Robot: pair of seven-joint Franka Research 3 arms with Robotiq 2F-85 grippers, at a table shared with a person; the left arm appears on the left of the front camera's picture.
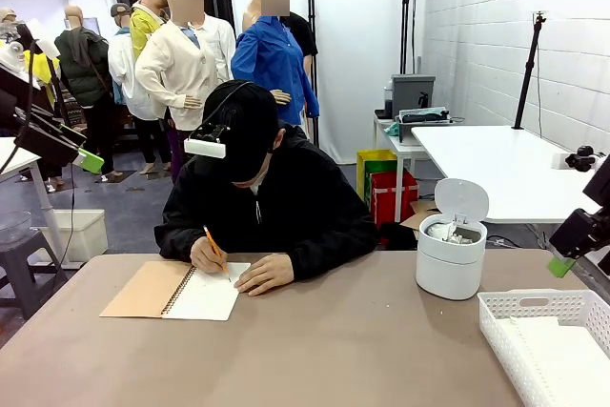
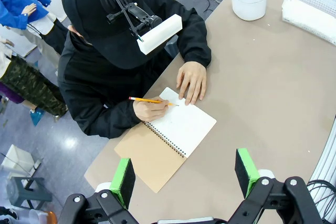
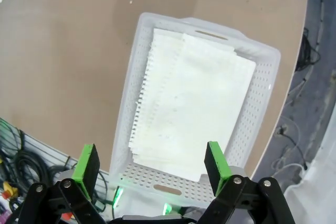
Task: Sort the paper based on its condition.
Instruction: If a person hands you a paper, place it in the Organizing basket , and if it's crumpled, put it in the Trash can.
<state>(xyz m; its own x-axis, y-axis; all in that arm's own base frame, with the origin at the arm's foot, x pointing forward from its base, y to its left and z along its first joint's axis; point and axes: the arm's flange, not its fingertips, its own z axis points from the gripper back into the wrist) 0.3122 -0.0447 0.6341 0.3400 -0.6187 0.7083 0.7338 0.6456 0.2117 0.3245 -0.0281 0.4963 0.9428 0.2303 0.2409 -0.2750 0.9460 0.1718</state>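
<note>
Smooth white paper sheets (image 3: 193, 103) lie stacked flat in a white perforated basket (image 3: 127, 98), straight below my right gripper (image 3: 151, 162), which hangs open and holds nothing. Wrinkled paper balls (image 1: 448, 232) sit inside a small white bin (image 1: 448, 274) whose lid stands up. At the far side a person writes with a pencil (image 1: 213, 244) on the white page of a spiral notebook (image 1: 148, 290). My left gripper (image 2: 185, 177) hovers open and high, well to the left of the notebook (image 2: 157, 156). In the front view the left gripper (image 1: 88, 161) is raised at the left edge and the right gripper (image 1: 564, 264) at the right edge.
The basket (image 1: 534, 300) stands at the table's near right corner, with the bin just behind it. The person's hands (image 1: 267, 274) rest on the notebook at the far middle. Bare brown tabletop (image 1: 334, 350) spreads between notebook and basket. Cables hang off the table's edge (image 3: 21, 150).
</note>
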